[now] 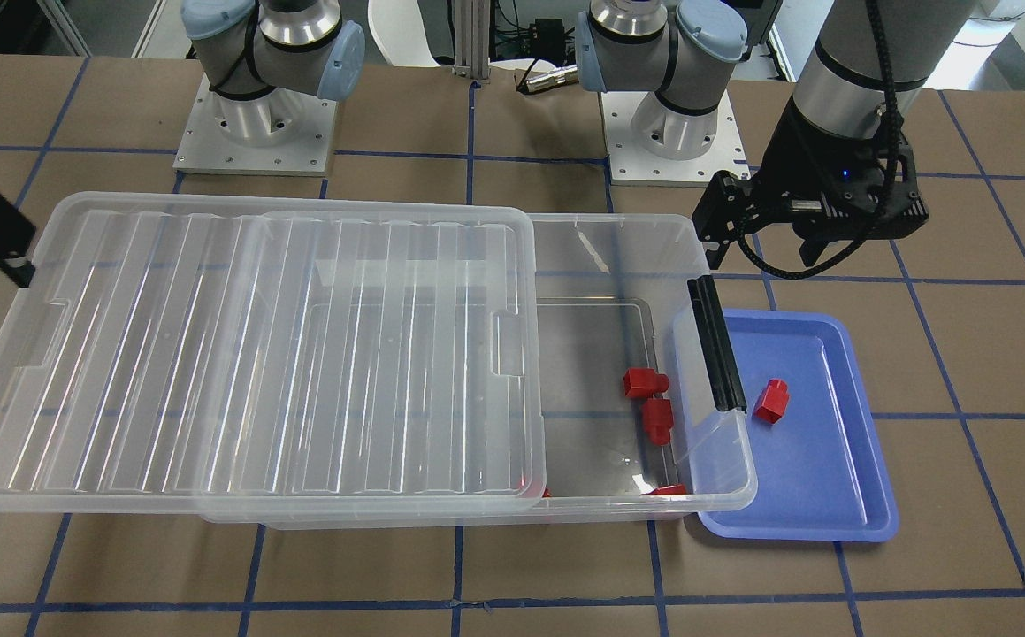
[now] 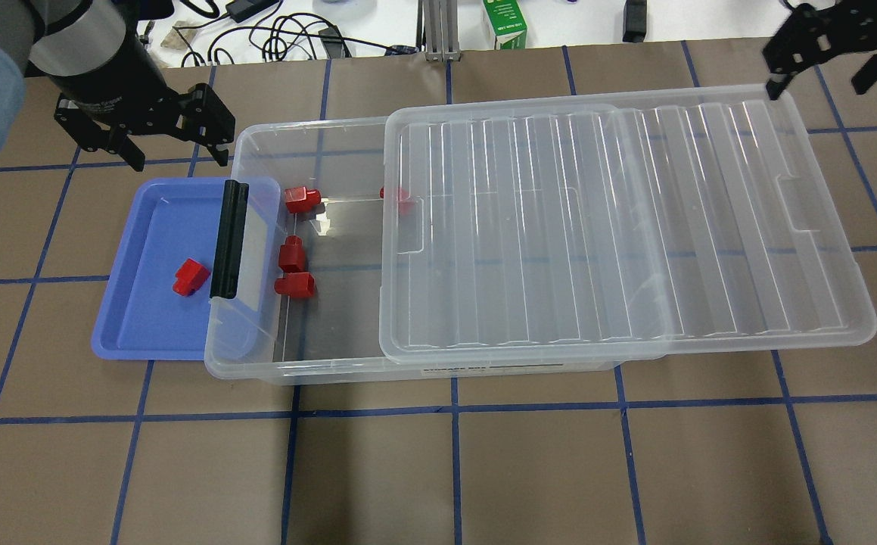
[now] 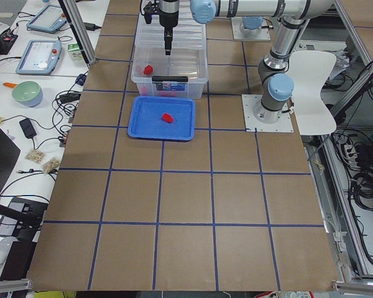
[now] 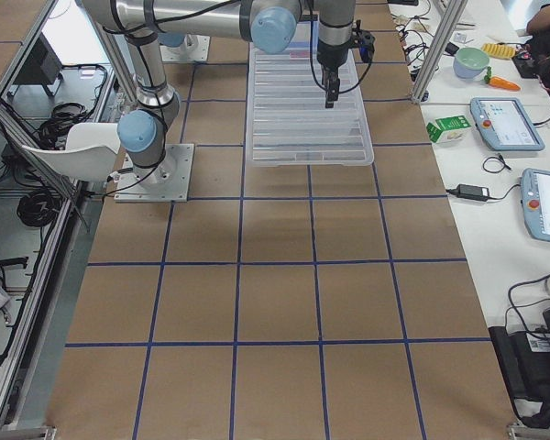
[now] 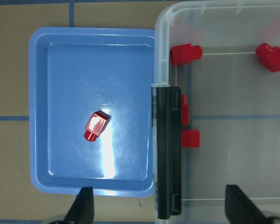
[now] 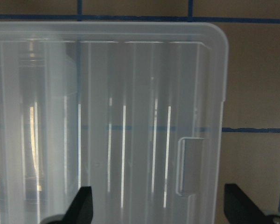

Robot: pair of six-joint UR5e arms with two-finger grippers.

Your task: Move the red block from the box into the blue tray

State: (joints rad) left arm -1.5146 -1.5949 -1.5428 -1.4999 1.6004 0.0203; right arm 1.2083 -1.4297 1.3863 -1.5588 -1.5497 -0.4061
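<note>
One red block [image 2: 191,276] lies in the blue tray [image 2: 143,318], also seen in the left wrist view [image 5: 96,125] and the front view [image 1: 770,401]. Several more red blocks [image 2: 292,255] lie in the open end of the clear box [image 2: 332,144]. The box's lid [image 2: 604,227] is slid sideways toward my right. My left gripper [image 2: 173,147] is open and empty, raised above the middle of the box's handle end. My right gripper [image 2: 824,68] is open and empty above the middle of the lid's outer end.
The box's black clip handle [image 2: 229,238] overhangs the tray's edge. One red block [image 2: 396,195] sits partly under the lid's edge. Cables and a green carton [image 2: 504,23] lie beyond the table's far edge.
</note>
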